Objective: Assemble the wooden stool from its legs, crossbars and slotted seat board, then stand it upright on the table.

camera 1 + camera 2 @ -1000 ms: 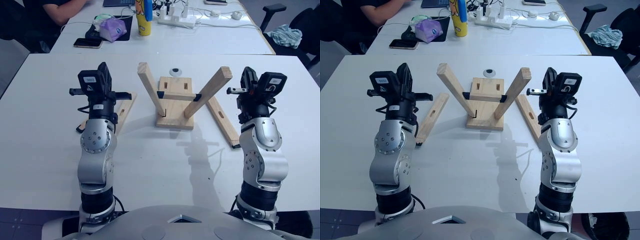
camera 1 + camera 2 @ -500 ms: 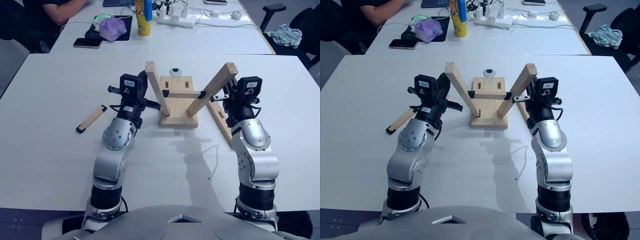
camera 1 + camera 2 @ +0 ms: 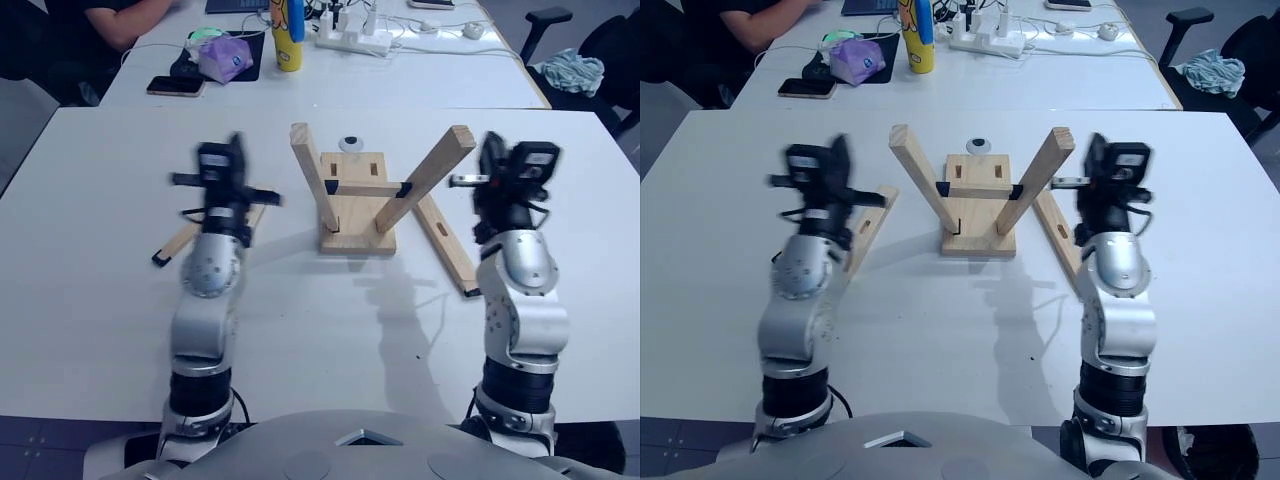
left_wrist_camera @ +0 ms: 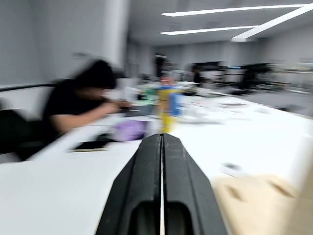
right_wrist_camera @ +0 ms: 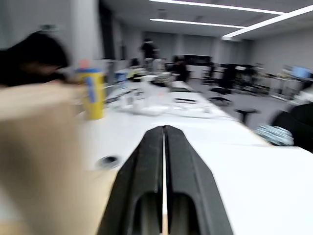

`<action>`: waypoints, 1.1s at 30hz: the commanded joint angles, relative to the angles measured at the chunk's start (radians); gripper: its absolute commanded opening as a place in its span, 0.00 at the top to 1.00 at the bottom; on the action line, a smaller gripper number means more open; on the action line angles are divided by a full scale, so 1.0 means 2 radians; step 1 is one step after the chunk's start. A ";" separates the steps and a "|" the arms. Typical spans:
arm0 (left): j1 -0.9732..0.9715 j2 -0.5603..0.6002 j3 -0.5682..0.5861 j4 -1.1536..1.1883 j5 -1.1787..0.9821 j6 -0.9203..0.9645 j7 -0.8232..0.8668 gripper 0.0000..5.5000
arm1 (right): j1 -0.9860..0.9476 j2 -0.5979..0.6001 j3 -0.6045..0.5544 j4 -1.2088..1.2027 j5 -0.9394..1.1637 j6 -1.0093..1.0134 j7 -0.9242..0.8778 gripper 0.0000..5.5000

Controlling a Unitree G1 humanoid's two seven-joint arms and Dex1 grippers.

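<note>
Seat board (image 3: 358, 222) lies flat at mid tabletop (image 3: 90, 300). Two legs stand in it, splayed upward in a V: left leg (image 3: 313, 180) and right leg (image 3: 432, 178), joined by a crossbar (image 3: 366, 188). A loose slotted leg (image 3: 447, 240) lies flat just right of the board. Another slotted piece (image 3: 865, 225) lies flat to the left, partly behind the left arm. Left tool (image 4: 162, 137) has its fingers pressed together, gripping nothing. It hangs above that piece, apart from the left leg, and appears blurred. Right tool (image 5: 165, 129) is likewise closed and empty, close beside the right leg's upper end; contact unclear. A small dark round object (image 3: 349, 143) sits behind the board.
</note>
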 commanded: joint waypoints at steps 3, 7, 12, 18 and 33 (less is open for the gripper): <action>0.008 0.045 -0.056 0.018 -0.001 0.130 -0.055 1.00 | 0.036 -0.028 0.041 0.028 -0.009 0.094 0.034 1.00; 0.032 0.064 -0.040 0.014 0.021 0.164 -0.035 1.00 | 0.041 -0.033 0.029 0.034 -0.013 0.098 0.035 1.00; 0.056 0.074 -0.056 0.017 0.020 0.174 -0.044 1.00 | 0.065 -0.048 0.053 0.053 -0.004 0.111 0.075 1.00; 0.057 0.043 -0.030 0.009 -0.008 0.115 -0.041 1.00 | 0.076 -0.033 0.084 0.059 0.044 0.057 0.148 1.00; 0.056 0.045 0.070 -0.004 -0.068 -0.068 -0.059 1.00 | 0.061 0.068 0.100 0.310 -0.005 -0.130 0.069 1.00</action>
